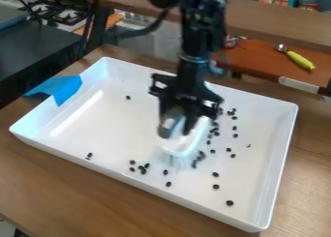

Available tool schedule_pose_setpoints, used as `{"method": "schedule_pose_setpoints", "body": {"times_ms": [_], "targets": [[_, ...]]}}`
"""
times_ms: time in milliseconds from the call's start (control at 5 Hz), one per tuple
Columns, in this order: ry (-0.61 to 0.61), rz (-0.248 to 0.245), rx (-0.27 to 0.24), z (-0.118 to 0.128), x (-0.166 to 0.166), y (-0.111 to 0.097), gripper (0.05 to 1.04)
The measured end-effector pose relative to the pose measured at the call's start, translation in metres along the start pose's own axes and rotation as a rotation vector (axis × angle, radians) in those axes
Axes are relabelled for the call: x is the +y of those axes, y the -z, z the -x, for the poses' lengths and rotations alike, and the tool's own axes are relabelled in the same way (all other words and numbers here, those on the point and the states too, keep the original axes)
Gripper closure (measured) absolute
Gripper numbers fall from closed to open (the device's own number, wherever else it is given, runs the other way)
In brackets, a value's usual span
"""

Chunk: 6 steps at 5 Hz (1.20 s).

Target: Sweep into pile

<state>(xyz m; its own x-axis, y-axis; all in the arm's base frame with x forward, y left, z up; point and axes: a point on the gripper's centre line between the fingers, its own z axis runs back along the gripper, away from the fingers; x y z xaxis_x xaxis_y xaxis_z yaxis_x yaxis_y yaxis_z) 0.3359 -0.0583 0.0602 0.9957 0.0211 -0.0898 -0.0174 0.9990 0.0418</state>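
Black pellets [229, 202], scattered around my tool [176, 127], its fingers part-closed on a white brush [188, 143]; I should keep the bristles [180, 159] low, drawing strays inward.

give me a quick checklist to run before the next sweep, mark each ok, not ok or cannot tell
1. Brush held in the gripper: ok, the white brush is between the jaws of the gripper.
2. Bristles pointing down at the tray floor: ok.
3. Bristles pressed on the floor: cannot tell, they are blurred.
4. Dark pieces gathered in one pile: not ok, they are scattered, mostly on the near and right side of the tray as the camera sees it.
5. No strays: not ok, a lone dark piece lies toward the far left.
6. Blue tape firmly stuck at the tray's rim: cannot tell.
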Motion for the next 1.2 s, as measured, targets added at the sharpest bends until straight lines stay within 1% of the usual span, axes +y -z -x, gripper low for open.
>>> {"method": "schedule_pose_setpoints", "body": {"times_ms": [200, 400, 600, 800, 1000, 1200], "targets": [[0.006, 0.021, 0.02, 0.0, -0.031, -0.002, 0.595], [-0.001, 0.048, 0.051, -0.003, -0.06, -0.005, 0.595], [-0.003, 0.075, 0.06, -0.004, -0.07, -0.011, 0.595], [0.02, 0.118, 0.073, 0.002, -0.062, -0.025, 0.595], [0.0, 0.187, 0.002, 0.001, -0.02, -0.067, 0.595], [-0.033, 0.225, -0.03, 0.009, 0.035, -0.09, 0.595]]}}
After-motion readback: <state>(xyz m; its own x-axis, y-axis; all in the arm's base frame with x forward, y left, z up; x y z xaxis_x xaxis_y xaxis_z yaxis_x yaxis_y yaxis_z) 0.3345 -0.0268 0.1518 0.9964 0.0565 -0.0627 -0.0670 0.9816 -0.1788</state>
